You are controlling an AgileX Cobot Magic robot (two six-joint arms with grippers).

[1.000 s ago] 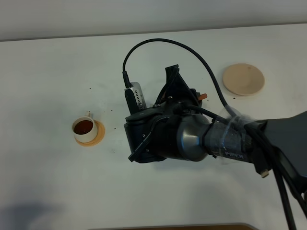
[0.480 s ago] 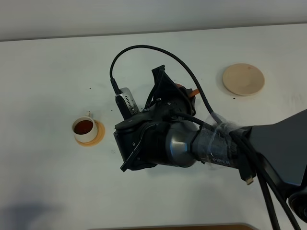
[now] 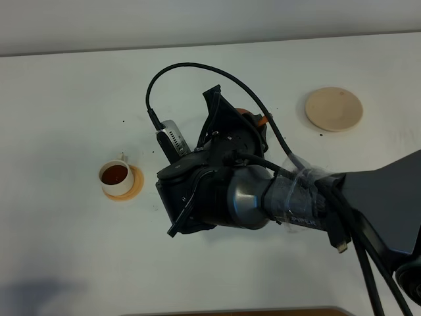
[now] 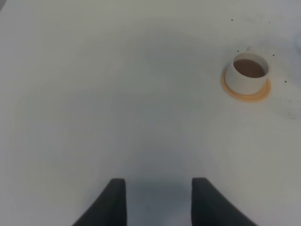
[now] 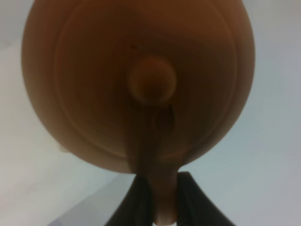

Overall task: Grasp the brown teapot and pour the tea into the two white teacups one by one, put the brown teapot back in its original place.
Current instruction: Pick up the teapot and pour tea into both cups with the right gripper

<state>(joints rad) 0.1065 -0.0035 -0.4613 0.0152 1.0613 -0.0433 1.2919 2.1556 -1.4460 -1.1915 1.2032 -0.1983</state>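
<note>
The brown teapot (image 5: 141, 80) fills the right wrist view, lid knob in the middle. My right gripper (image 5: 162, 207) is shut on its straight handle, with a dark finger (image 5: 136, 202) on either side. From above, the right arm (image 3: 250, 197) covers most of the teapot (image 3: 245, 116), leaving only a reddish sliver showing. One white teacup (image 3: 115, 176) (image 4: 248, 73) holds dark tea and stands on an orange coaster (image 3: 136, 184) at the left. The other teacup is hidden. The beige saucer (image 3: 334, 108) lies bare at the back right. My left gripper (image 4: 157, 202) hangs open over bare table.
The table (image 3: 66, 85) is white, with a few dark specks around the filled cup. A black cable (image 3: 191, 66) loops up from the right wrist. The coaster (image 4: 247, 92) under the cup shows in the left wrist view too.
The right arm has carried the teapot leftward and a little toward the back, away from the saucer. The filled cup and the left gripper have not moved.
</note>
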